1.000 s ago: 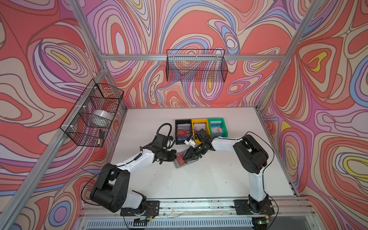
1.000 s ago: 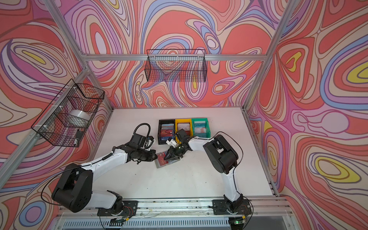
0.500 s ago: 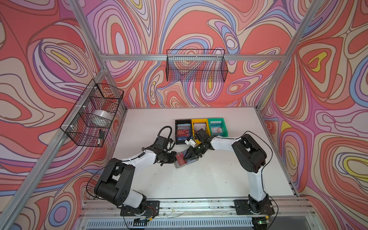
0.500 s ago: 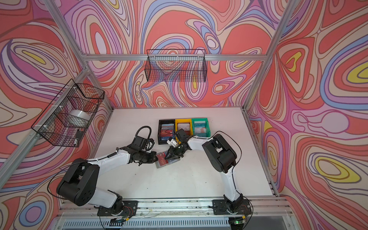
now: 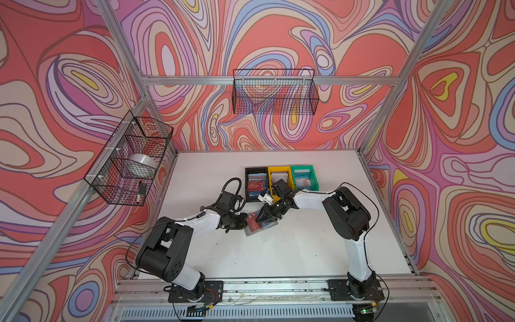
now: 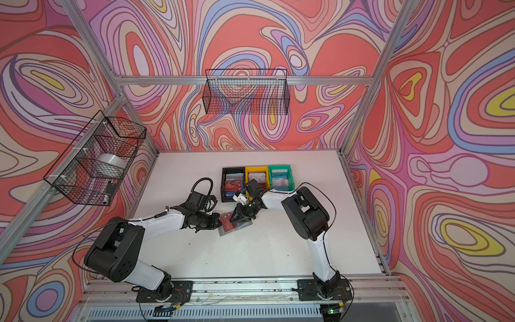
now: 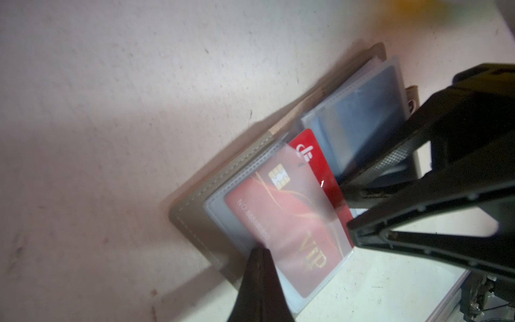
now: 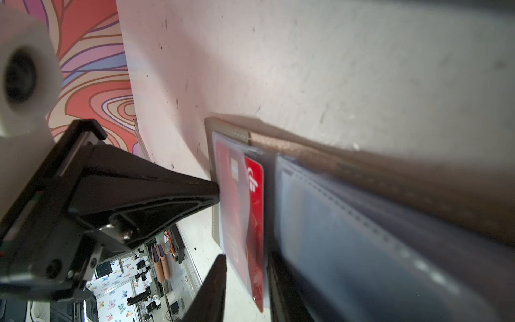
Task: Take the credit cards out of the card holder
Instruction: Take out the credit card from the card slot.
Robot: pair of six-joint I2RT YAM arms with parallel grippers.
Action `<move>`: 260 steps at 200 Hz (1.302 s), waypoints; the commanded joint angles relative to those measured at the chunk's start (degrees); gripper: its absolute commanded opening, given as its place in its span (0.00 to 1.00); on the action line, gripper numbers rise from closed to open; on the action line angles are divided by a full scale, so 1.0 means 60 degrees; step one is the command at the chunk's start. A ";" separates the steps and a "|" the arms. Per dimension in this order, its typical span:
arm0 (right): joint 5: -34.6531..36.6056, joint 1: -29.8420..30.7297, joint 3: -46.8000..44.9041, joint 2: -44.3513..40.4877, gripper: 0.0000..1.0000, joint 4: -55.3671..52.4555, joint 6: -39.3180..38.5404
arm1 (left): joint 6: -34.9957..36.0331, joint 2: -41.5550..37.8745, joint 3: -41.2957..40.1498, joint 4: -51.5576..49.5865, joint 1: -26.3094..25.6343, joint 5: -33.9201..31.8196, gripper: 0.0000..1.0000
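Two red cards at least sit in the card holder [image 7: 195,212], which lies open on the table [image 5: 278,256] between the arms. A VIP card [image 7: 281,223] is fully inside a clear sleeve, and a second red card [image 7: 312,156] pokes partway out beside it. A bluish sleeve [image 7: 362,117] on the other leaf may hold another card, but that cannot be told.

The left gripper [image 7: 260,260] is closed with nothing in it, and its tip presses on the sleeve's edge, seemingly pinning the holder down. The right gripper [image 7: 347,207] has its jaws a little apart, astride the protruding card's edge. Whether they actually bite it is unclear.

The task looks partway along, with this card mid-extraction and the rest to follow.

Just behind stand a black bin [image 5: 256,169], a yellow bin [image 5: 278,168] and a green bin [image 5: 302,167], side by side. Cards lie in the black one. The likely hindrances are the soft sleeve overlapping the card and the two grippers crowding the same spot.
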 commanded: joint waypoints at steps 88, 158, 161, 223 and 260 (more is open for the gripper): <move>-0.0466 -0.0010 -0.0103 0.0446 0.26 0.0839 0.0254 | 0.0184 0.0482 -0.0017 -0.0147 -0.0079 -0.0406 0.00; -0.0418 -0.0179 -0.0419 -0.0020 0.18 0.0888 0.0270 | 0.0243 0.0568 -0.0033 -0.0128 -0.0086 -0.0483 0.00; -0.0415 -0.0185 -0.0437 -0.0045 0.18 0.0890 0.0263 | 0.0256 0.0570 -0.0028 -0.0131 -0.0078 -0.0487 0.00; -0.0450 -0.0241 -0.0592 -0.0189 0.10 0.0938 0.0241 | 0.0343 0.0585 -0.0018 -0.0194 -0.0079 -0.0550 0.00; -0.0548 -0.0238 -0.0559 -0.0166 0.04 0.0976 0.0255 | 0.0365 0.0585 -0.0004 -0.0194 -0.0087 -0.0535 0.00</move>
